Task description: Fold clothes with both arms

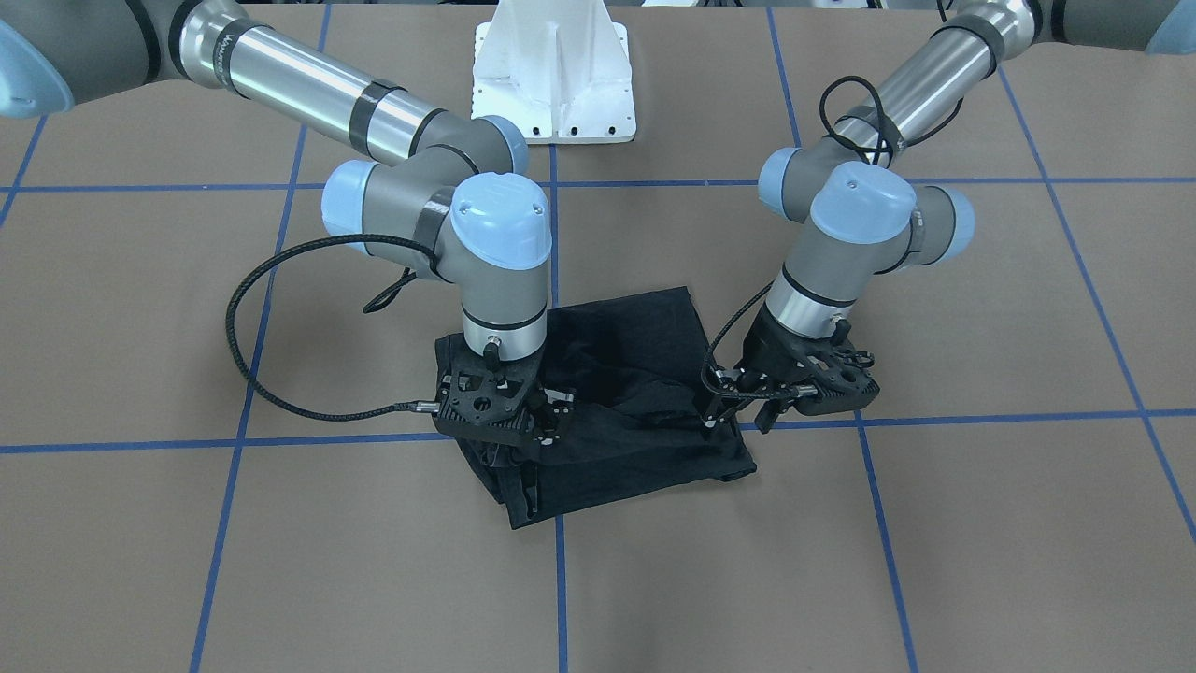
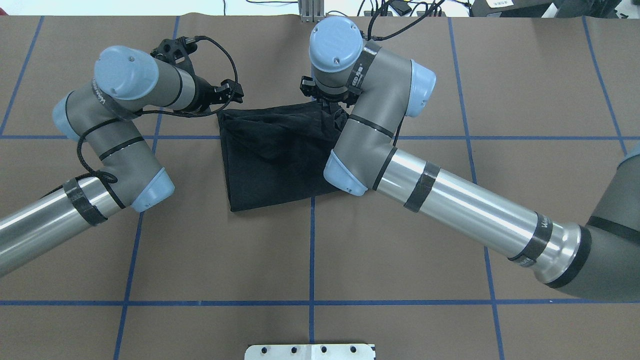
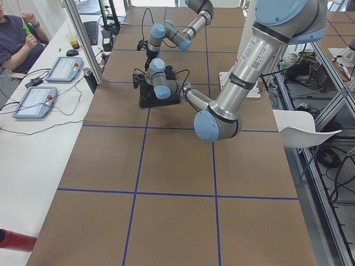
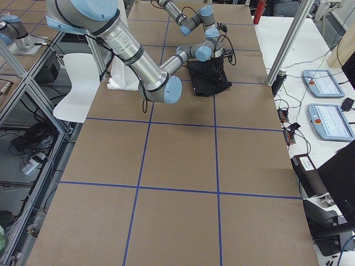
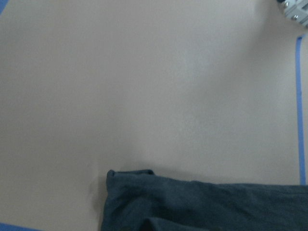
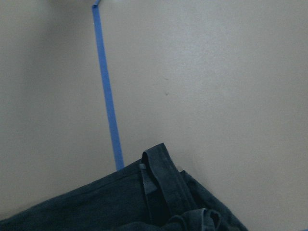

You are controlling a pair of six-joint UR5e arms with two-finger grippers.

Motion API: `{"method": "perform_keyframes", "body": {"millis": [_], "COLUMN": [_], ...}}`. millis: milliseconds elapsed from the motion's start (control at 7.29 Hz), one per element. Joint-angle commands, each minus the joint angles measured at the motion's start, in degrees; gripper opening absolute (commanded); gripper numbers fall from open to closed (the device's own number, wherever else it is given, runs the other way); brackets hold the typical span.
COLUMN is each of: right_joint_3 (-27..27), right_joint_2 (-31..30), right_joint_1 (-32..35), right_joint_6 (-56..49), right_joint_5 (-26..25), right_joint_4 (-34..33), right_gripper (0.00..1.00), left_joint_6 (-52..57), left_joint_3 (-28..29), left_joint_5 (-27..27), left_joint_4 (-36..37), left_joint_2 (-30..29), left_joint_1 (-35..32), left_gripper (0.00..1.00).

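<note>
- Across the brown table, on the half away from the robot's base, we count one black T-shirt. It lies folded into a compact four-sided bundle.
- We count two arms, the left arm and the right arm. Each is bent down at the wrist towards the shirt's far edge, and each carries one gripper.
- We see the left gripper at the far corner of the shirt on the robot's left, at the edge of the cloth.
- We see the right gripper pointing down onto the far edge at the robot's right, with its wrist above the cloth.
- The right gripper's black fingers are lost against black cloth, and both wrist views show only a shirt edge and bare table. The left gripper stands open and does not pinch the fabric. We cannot tell for the right gripper whether its fingers stand wide, narrow, or pinch the fabric.
- We find the bundle wider than it is deep, so its long axis runs from left to right. Its far edge runs roughly from one gripper to the other, and its sides sit slightly askew to the blue tape lines.
- No logo or neck opening shows, so we cannot tell which way the collar points.
- The shirt covers one crossing of the tape lines.
- Elsewhere we count one white pedestal.
- At the side bench we count one seated person and two control tablets.
</note>
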Motion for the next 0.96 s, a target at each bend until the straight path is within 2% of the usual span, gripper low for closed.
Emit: {"method": "perform_keyframes", "body": {"millis": [0,137,274,412,549,823], "right_joint_3": [5.35,9.57,9.79,9.00,7.43,4.00], "right_joint_2": [1.26,1.17,0.91,0.56,0.38,0.64], "right_joint_1": [-0.87,-4.28,-9.36,-12.29,-12.58,-12.67], "right_joint_6": [-0.42,-0.42,-0.50,-0.76,-2.07,-3.67], "right_joint_5": [5.06,2.36,-4.71,-9.48,-11.10,-13.30], "right_joint_4": [-4.93,-10.81,-11.82,-11.92,-11.83,-11.22], "right_gripper": [1.00,1.00,0.88,0.10,0.00,0.00], "left_joint_6": [8.29,8.40,8.32,8.32,8.32,8.32], "left_joint_3": [-0.76,-0.76,-0.67,-0.76,-0.76,-0.76], "left_joint_5": [-6.56,-6.57,-6.57,-6.57,-6.57,-6.66], "left_joint_4": [-0.01,-0.01,-0.01,-0.01,-0.01,-0.10], "left_joint_2": [0.64,0.64,0.73,0.73,0.99,0.99], "left_joint_1": [-3.15,-3.25,-3.16,-3.16,-3.25,-3.25], "left_gripper": [1.00,1.00,1.00,1.00,1.00,1.00]}}
